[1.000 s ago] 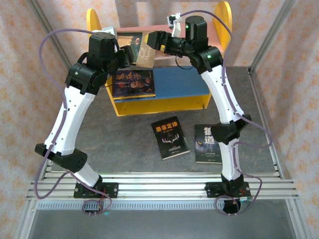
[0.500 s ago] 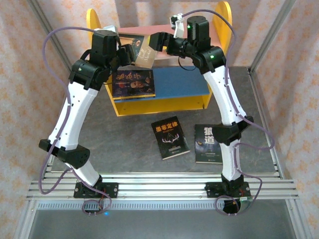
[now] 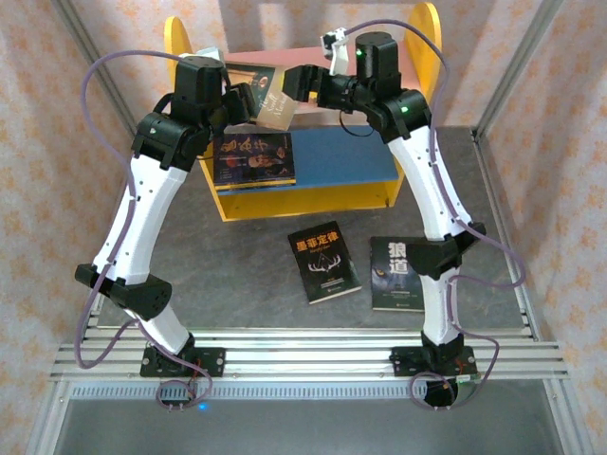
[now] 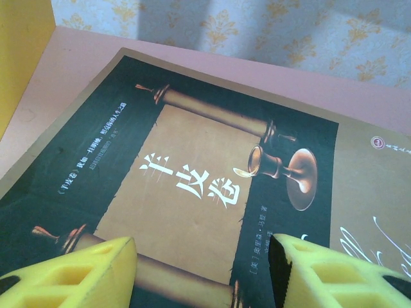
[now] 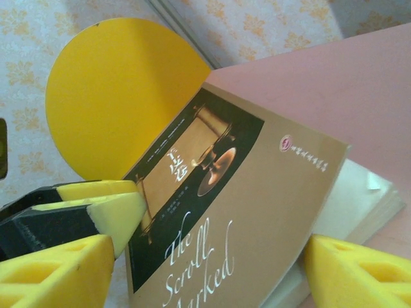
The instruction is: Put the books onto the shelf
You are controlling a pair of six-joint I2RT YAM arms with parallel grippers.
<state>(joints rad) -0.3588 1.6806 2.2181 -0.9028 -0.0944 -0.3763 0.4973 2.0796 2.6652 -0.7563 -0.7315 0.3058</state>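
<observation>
On the pink upper board of the yellow-sided shelf, a brown book with a scroll picture lies tilted. My left gripper is at its left end. Its fingers stand apart over the cover, with nothing gripped between them. One left fingertip sits at the cover's edge. My right gripper is open, and its fingers straddle the book's other end. A dark book lies on the blue lower board. Two more dark books lie on the table.
The shelf's round yellow side panels flank the upper board. The left panel stands just behind the brown book. Patterned walls close in the back and sides. The grey table in front of the shelf holds the loose books.
My left arm has barely moved, and the brown book lies about where it was on the pink board. The right gripper's fingers have widened slightly.
</observation>
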